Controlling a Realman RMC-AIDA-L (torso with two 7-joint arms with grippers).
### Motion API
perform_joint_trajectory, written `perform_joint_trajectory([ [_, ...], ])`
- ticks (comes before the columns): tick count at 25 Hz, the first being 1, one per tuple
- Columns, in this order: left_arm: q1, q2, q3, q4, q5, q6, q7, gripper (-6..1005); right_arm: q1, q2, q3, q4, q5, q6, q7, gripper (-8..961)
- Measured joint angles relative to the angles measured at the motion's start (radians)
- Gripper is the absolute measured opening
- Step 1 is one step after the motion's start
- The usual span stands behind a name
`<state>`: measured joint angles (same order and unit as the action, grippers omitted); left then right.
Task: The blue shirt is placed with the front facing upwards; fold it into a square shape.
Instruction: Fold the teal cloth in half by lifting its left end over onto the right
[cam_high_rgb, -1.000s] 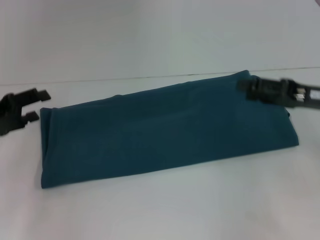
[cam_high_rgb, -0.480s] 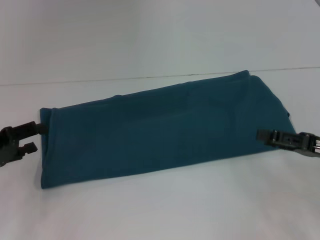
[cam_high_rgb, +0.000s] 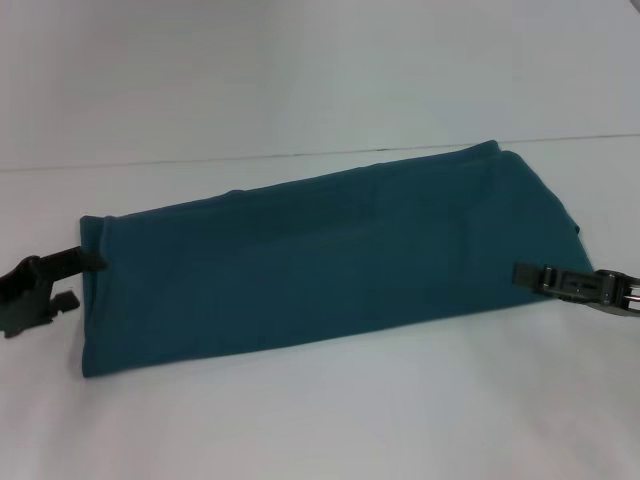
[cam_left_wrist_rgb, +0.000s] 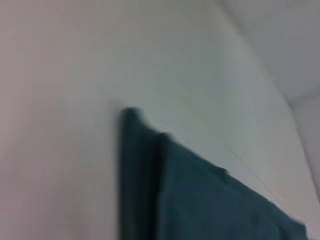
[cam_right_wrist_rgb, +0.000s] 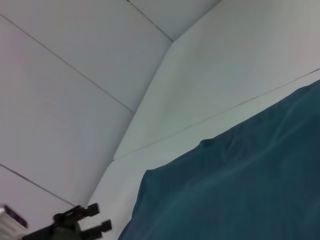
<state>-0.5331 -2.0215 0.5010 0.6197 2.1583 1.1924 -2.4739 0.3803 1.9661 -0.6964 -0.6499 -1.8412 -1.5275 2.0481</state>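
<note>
Head view: blue shirt (cam_high_rgb: 320, 260) folded into long band across table (cam_high_rgb: 330, 420) middle; left gripper (cam_high_rgb: 70, 278) at its left end, fingers parted, empty; right gripper (cam_high_rgb: 525, 276) at right end, finger state cannot tell
Left wrist view: shirt (cam_left_wrist_rgb: 200, 195) corner on table
Right wrist view: shirt (cam_right_wrist_rgb: 240, 185), left gripper (cam_right_wrist_rgb: 97, 218) beyond

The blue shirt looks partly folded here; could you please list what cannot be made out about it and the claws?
- Blue shirt: print, collar and sleeves do not show in any view, hidden by the folds.
- Its lower right corner, head view: covered by the right claw.
- Right claw: whether it pinches cloth cannot be told, seen edge-on.
- Left claw: open at the shirt's left end; contact is unclear.
- Left wrist view: blurred, shows only a shirt corner.
</note>
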Motion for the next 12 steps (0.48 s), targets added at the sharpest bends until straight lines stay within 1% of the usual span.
perform_joint_trajectory([
  [1,0.000,-0.008,-0.002,-0.004,0.003,-0.021,-0.035,795,0.002,0.000,0.000,0.003,0.000,0.000,0.000,897],
  [4,0.002,-0.023,-0.005,-0.015,-0.001,-0.058,-0.049,795,0.005,-0.001,0.000,0.006,0.000,0.000,0.000,897],
  [12,-0.016,-0.035,-0.005,-0.030,-0.006,-0.075,-0.050,794,0.003,-0.002,0.007,0.015,0.001,0.003,-0.001,897],
])
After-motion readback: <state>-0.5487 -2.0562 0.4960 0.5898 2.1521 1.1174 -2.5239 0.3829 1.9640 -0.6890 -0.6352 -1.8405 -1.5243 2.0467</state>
